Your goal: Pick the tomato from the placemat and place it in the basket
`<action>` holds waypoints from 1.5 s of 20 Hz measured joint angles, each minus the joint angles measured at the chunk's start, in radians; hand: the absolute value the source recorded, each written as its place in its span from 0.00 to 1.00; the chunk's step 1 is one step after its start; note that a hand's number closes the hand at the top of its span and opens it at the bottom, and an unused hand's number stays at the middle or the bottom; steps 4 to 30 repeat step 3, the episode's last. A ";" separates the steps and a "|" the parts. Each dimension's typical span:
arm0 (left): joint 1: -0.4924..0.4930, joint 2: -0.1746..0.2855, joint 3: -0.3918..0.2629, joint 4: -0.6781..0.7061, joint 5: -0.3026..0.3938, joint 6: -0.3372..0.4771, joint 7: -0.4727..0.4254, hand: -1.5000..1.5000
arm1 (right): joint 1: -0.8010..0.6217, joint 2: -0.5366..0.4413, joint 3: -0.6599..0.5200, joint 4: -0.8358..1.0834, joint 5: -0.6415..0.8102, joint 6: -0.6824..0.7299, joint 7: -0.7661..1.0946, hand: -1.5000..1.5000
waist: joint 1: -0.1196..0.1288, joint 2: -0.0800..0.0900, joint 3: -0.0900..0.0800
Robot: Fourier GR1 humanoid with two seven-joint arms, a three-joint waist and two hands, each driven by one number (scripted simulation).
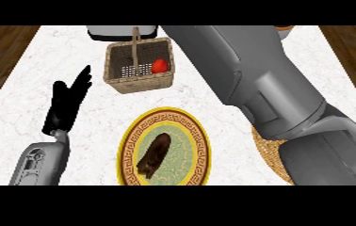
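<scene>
The red tomato (160, 66) lies inside the woven basket (118, 81), against its right wall, at the back middle of the counter. The basket's handle stands upright. A woven placemat (268, 155) shows at the right, mostly covered by my right arm (264, 84), and I see nothing on its visible part. That grey arm runs from the lower right up past the basket's right side to the picture's top, where its hand is cut off from view. My left hand (66, 105) rests open at the left, fingers straight and pointing up, well apart from the basket.
A round yellow-rimmed plate (132, 135) sits at the front middle with a dark brown food item (154, 155) on it. A grey-and-white appliance (111, 32) stands behind the basket. A wooden floor shows beyond the counter at the far left and right.
</scene>
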 measured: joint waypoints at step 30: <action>0.028 0.008 0.013 -0.008 0.005 0.002 -0.005 0.50 | 0.046 -0.012 -0.010 -0.050 0.000 -0.009 0.009 0.00 | -0.026 -0.009 0.001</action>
